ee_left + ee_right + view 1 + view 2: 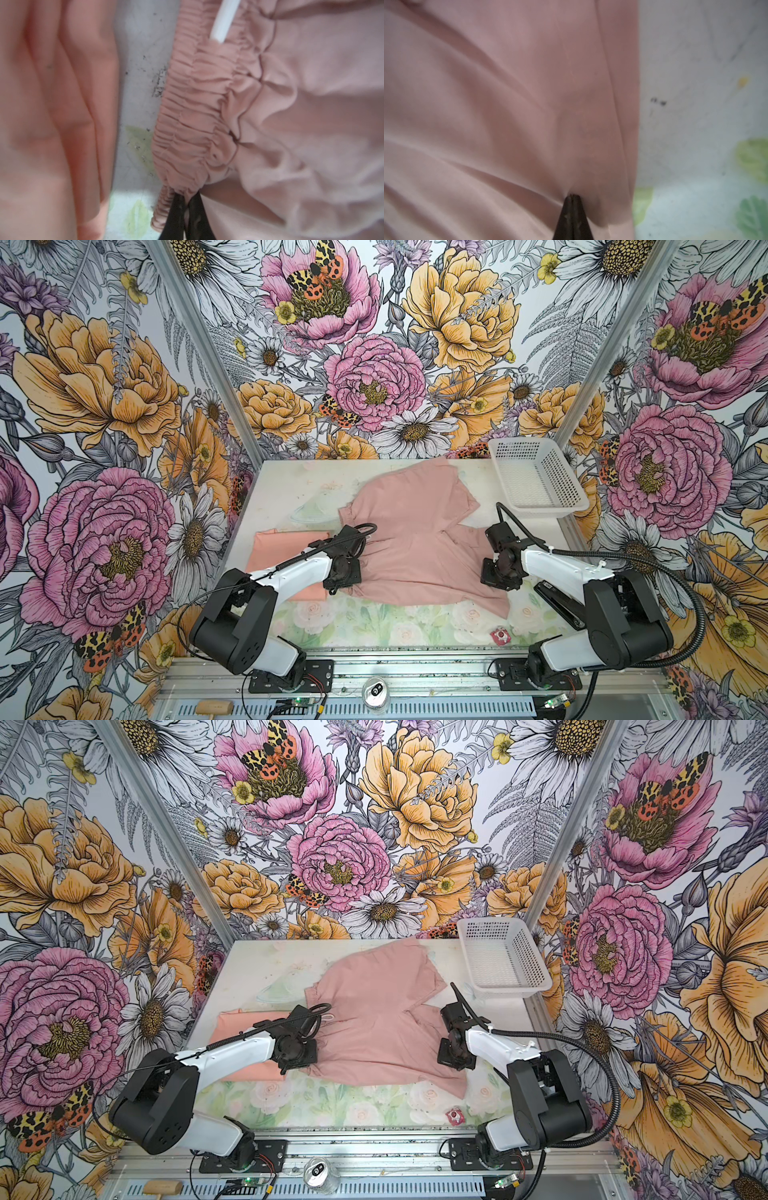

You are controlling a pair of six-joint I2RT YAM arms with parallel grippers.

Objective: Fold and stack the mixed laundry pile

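Both angled down, inward: left gripper (185, 200) and right gripper (572, 197) tight on pink garment (415, 539).

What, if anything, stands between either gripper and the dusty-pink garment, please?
Nothing visible does. The left gripper has its fingers closed on the dusty-pink garment at its gathered waistband, and the right gripper is shut on the plain fabric near the garment's edge.
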